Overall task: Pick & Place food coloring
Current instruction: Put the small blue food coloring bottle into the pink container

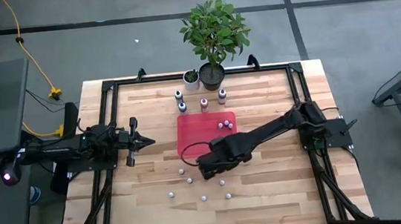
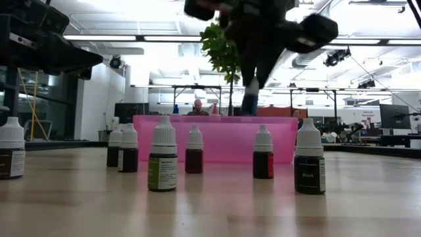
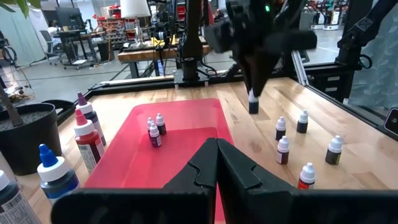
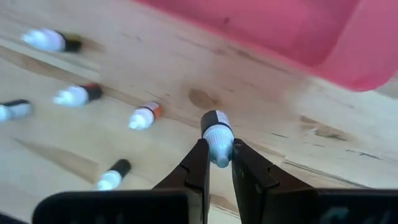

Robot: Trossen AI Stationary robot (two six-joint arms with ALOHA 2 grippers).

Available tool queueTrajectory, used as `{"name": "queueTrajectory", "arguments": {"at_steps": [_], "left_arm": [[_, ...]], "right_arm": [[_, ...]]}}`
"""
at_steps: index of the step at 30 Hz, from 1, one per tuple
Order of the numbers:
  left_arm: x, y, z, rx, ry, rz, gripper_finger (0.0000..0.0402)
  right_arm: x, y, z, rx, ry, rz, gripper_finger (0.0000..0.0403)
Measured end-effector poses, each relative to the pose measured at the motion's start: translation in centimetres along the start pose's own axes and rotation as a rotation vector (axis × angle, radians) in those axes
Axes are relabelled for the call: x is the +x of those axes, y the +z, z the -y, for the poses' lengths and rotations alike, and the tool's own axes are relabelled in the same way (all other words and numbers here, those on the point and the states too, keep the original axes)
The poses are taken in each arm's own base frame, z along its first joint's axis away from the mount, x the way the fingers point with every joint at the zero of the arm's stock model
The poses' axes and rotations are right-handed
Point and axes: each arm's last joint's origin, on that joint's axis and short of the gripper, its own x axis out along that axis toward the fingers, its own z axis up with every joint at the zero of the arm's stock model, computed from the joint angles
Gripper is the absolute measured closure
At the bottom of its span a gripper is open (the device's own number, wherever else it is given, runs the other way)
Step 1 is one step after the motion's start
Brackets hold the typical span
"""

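My right gripper (image 4: 216,163) pinches a food coloring bottle (image 4: 217,134) by its cap, arm stretched low across the table, at the red tray's (image 1: 188,132) six o'clock. My left gripper (image 1: 144,140) waits shut at the tray's nine o'clock.

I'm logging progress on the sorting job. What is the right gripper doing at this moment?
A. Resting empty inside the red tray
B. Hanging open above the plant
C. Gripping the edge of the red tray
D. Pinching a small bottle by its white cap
D: the right wrist view shows the right gripper closed on the white cap of a small bottle, held over the wooden table beside the red tray.
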Motion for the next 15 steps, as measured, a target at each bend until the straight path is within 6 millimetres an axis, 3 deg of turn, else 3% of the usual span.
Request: {"name": "queueTrajectory", "arguments": {"at_steps": [7, 15], "left_arm": [[0.0, 0.0, 0.0, 0.0, 0.0, 0.0, 0.0401], [0.0, 0.0, 0.0, 0.0, 0.0, 0.0, 0.0401]], "right_arm": [[-3.3, 1.8, 1.0, -0.038, 0.064, 0.055, 0.0365], [-6.2, 3.8, 1.7, -0.201, 0.141, 0.135, 0.0365]]}}
